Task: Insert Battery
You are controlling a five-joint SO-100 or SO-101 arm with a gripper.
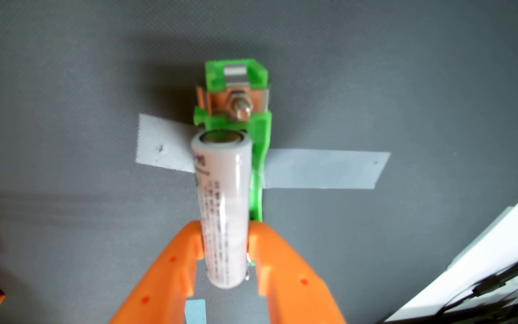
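White and cylindrical, the battery sits upright-to-tilted in the centre of the wrist view, its printed label facing the camera and its metal-rimmed end pointing toward the top of the picture. The orange gripper is clamped on the battery, one finger pressing each side of its lower half.

The battery's upper end lies just below a green holder; whether the two touch cannot be told. The holder carries a metal contact plate at its far end and a bolt with nut nearer the battery. One green side rail of the holder runs along the battery's right side.

Grey tape strips extend left and right from under the holder, lying flat on the dark grey mat. A small light blue tape piece shows between the fingers at the bottom edge. A white surface with black cables occupies the lower right corner.
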